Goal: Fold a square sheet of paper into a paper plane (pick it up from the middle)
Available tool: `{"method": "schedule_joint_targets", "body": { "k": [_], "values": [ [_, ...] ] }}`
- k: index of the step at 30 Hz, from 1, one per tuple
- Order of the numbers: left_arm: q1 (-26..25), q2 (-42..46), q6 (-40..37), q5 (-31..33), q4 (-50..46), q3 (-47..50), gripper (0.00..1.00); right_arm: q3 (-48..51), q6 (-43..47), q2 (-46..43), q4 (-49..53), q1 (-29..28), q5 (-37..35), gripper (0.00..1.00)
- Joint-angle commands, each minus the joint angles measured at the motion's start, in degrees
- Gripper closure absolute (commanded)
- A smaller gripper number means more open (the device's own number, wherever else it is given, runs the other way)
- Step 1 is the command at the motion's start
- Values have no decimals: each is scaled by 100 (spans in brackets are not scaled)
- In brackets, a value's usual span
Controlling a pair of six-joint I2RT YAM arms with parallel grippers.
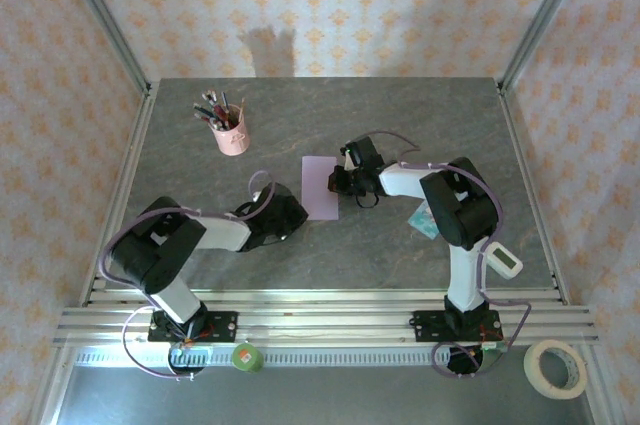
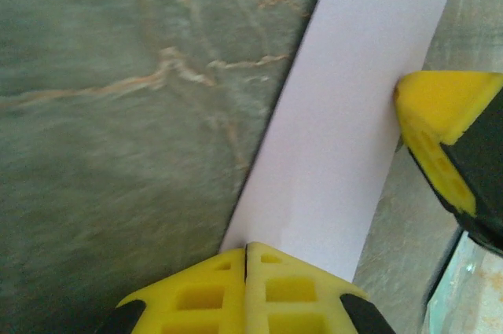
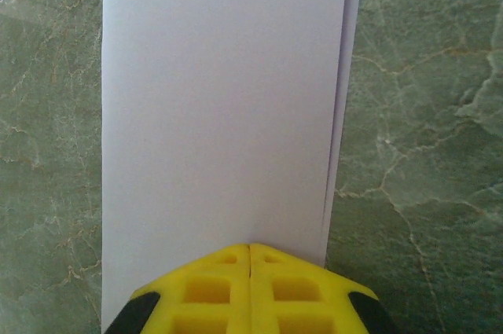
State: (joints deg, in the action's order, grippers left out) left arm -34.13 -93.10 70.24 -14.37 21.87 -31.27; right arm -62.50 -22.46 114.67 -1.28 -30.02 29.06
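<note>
The square sheet of paper (image 1: pixel 320 186) lies flat on the grey table, folded in half into a tall pale lilac strip. Two layers show at its right edge (image 3: pixel 339 114). My left gripper (image 1: pixel 301 212) is shut, its yellow tips (image 2: pixel 246 246) resting at the strip's near-left corner (image 2: pixel 346 114). My right gripper (image 1: pixel 336 182) is also shut, its tips (image 3: pixel 249 246) sitting on the paper's right-hand side. Nothing shows between either pair of jaws. One yellow finger of the right gripper (image 2: pixel 440 126) shows across the strip in the left wrist view.
A pink pen cup (image 1: pixel 232 133) stands at the back left. A teal-and-white packet (image 1: pixel 424 218) lies under the right arm. A tape roll (image 1: pixel 556 367), a white device (image 1: pixel 503 260) and a green disc (image 1: pixel 247 356) sit near the front rail.
</note>
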Motion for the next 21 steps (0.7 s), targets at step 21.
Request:
{"method": "schedule_joint_targets", "body": {
  "k": [21],
  "values": [
    [672, -212, -1486, -821, -404, -1374, 94, -324, -257, -1053, 1425, 66, -269, 65]
  ]
}}
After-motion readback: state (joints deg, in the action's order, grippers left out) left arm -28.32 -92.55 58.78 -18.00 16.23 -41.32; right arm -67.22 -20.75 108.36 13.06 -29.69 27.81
